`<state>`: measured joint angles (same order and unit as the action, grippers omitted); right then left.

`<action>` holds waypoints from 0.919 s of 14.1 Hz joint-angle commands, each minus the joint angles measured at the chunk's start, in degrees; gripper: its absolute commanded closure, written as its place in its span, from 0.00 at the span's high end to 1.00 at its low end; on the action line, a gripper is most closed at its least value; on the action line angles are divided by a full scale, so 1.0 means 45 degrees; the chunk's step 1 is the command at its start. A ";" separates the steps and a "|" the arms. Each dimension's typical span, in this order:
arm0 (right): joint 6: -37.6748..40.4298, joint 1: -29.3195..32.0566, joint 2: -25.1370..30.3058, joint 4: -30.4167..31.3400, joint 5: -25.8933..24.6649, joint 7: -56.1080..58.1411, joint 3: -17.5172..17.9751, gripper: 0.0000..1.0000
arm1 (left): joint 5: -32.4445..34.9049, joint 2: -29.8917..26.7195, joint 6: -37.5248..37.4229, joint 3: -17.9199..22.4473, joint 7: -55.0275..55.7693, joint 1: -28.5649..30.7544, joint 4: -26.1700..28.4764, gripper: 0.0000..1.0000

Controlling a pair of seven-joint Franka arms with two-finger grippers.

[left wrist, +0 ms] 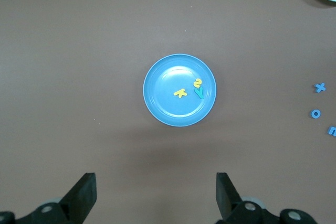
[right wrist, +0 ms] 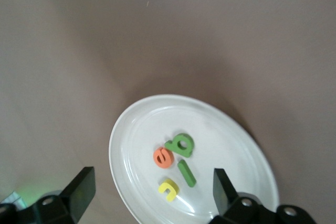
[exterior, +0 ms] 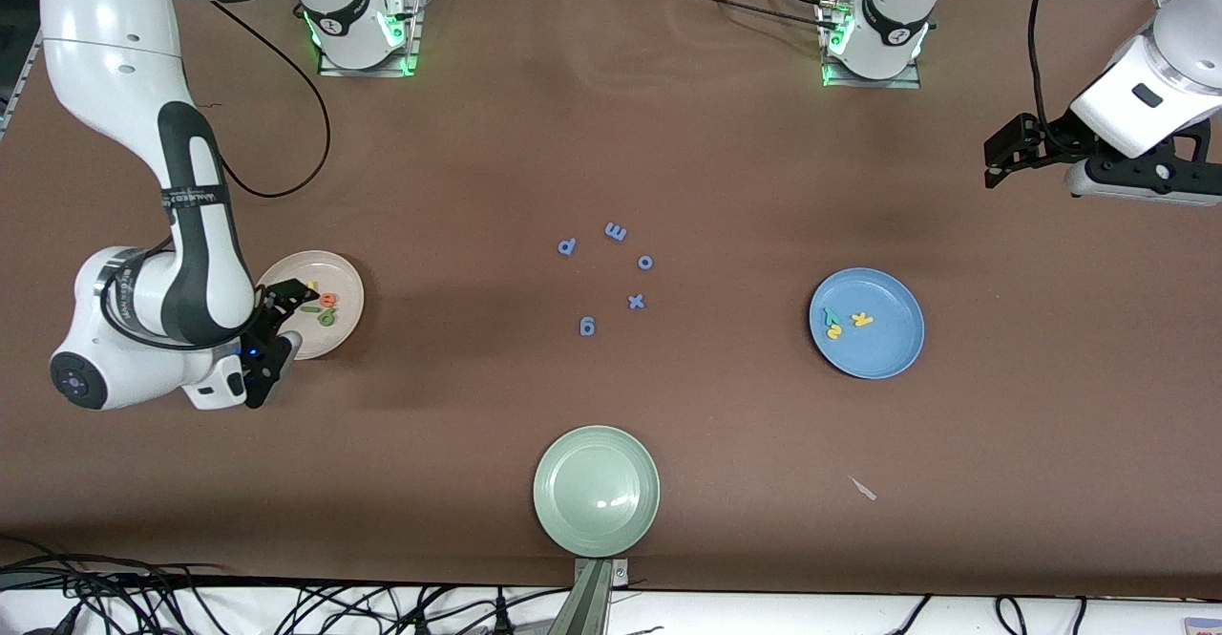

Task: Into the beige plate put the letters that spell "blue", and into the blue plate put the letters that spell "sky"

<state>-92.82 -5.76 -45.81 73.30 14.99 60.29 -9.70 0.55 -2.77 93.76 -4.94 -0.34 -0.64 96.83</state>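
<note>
The beige plate (exterior: 344,277) lies toward the right arm's end of the table. In it lie the green b (right wrist: 181,144), orange e (right wrist: 163,157), green l (right wrist: 186,173) and yellow u (right wrist: 168,190). My right gripper (exterior: 280,331) hovers open just over that plate's rim (right wrist: 136,129), nothing between its fingers, the u below them. The blue plate (exterior: 888,349) holds the yellow k (left wrist: 180,93), yellow s (left wrist: 197,83) and teal y (left wrist: 200,93). My left gripper (exterior: 999,156) waits open and empty, high over the table toward the left arm's end.
Several blue letters lie loose mid-table, among them an m (exterior: 616,231), an o (exterior: 645,262) and an x (exterior: 636,302). A pale green plate (exterior: 597,492) sits near the table's front edge. A small paper scrap (exterior: 864,489) lies nearer the front camera than the blue plate.
</note>
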 commanded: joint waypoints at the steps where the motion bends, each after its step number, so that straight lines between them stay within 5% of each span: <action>1: 0.0276 -0.0066 0.0277 -0.0469 0.0107 -0.0738 0.0046 1.00 | -0.0122 0.0049 -0.0270 0.0024 0.0095 -0.0015 -0.0287 1.00; 9: 0.0081 -0.0711 0.1875 -0.0276 -0.1061 -0.3800 0.0065 1.00 | -0.0141 0.0049 -0.0270 0.0024 0.0095 -0.0015 -0.0287 1.00; 13: -0.1652 -0.0420 0.4586 0.2762 -0.2233 -0.6262 0.0941 1.00 | -0.0141 0.0049 -0.0270 0.0024 0.0095 -0.0015 -0.0287 1.00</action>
<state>-95.18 -8.92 -34.51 74.23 7.69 36.53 -8.44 0.55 -2.77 93.76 -4.94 -0.34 -0.64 96.81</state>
